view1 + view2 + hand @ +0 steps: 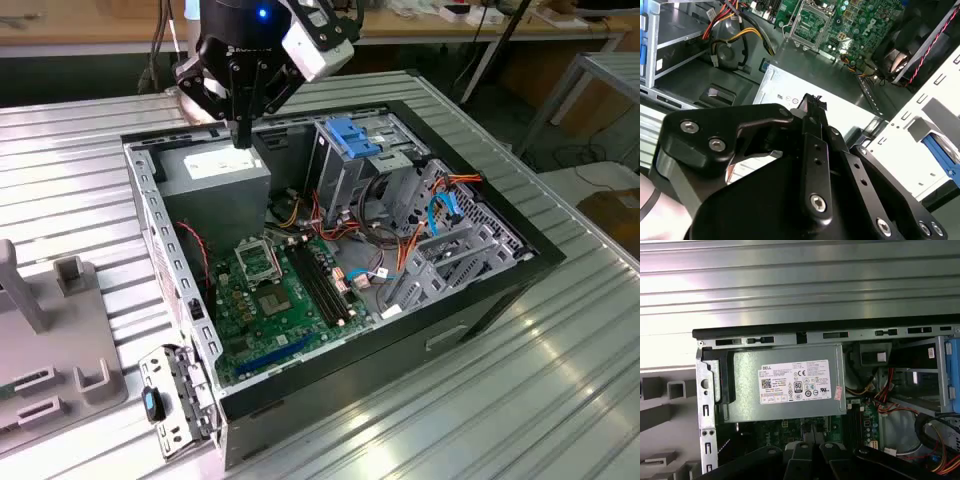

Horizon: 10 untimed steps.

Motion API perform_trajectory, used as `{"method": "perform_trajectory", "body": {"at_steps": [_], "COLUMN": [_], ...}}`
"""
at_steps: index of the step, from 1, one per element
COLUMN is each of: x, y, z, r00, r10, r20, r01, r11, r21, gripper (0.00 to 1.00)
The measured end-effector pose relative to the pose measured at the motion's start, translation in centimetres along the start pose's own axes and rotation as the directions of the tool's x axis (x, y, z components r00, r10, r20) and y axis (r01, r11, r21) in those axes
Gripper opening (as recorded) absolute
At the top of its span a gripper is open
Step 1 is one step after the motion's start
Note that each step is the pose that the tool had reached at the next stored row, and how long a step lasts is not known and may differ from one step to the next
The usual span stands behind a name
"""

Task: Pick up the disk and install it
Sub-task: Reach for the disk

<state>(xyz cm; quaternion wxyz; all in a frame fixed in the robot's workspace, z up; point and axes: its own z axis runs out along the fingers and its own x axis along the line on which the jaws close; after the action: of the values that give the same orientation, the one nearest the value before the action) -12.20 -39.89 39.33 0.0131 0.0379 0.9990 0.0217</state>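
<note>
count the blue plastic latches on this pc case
2: one blue latch atop the upright metal cage, one blue tab on the metal bracket at the corner of the case on the exterior view's left. Others may be hidden.

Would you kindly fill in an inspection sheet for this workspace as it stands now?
Surface: ribbed metal table, carrying an open computer case.
Job's things: nothing seen for certain; a blue-edged part lies beyond the case's slotted wall, and I cannot tell what it is.
Clutter: grey fixture beside the case at the exterior view's left; metal bracket at the case's near corner.
Grippers: gripper shut, holding nothing, over the power supply; contact cannot be told.
Cables: red, orange, yellow and blue wires run inside the case beside the drive cage.
Surroundings: wooden bench behind the table.
</note>
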Motion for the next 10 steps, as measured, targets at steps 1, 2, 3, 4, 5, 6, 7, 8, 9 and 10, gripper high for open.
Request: {"method": "perform_trajectory", "body": {"at_steps": [1,2,3,4,5,6,7,8,9,10], "x": [0.0,0.0,0.0,0.0,0.0,0.0,0.0,0.0,0.0,0.0], "y": [0.0,0.0,0.0,0.0,0.0,0.0,0.0,0.0,0.0,0.0], "z": [0.0,0.0,0.0,0.0,0.0,0.0,0.0,0.0,0.0,0.0], "r00": [1.0,1.0,1.0,1.0,1.0,1.0,1.0,1.0,1.0,1.0], "r10": [0.0,0.0,0.0,0.0,0.0,0.0,0.0,0.0,0.0,0.0], "r20": [0.0,0.0,0.0,0.0,0.0,0.0,0.0,0.0,0.0,0.0], "r01": [0.0,0.0,0.0,0.0,0.0,0.0,0.0,0.0,0.0,0.0], "r11": [1.0,1.0,1.0,1.0,1.0,1.0,1.0,1.0,1.0,1.0], "r21": [0.0001,0.0,0.0001,0.0,0.0,0.0,0.0,0.0,0.0,0.0], "gripper": [0.11,0.11,0.11,0.11,0.11,0.11,0.11,0.11,0.11,0.11]}}
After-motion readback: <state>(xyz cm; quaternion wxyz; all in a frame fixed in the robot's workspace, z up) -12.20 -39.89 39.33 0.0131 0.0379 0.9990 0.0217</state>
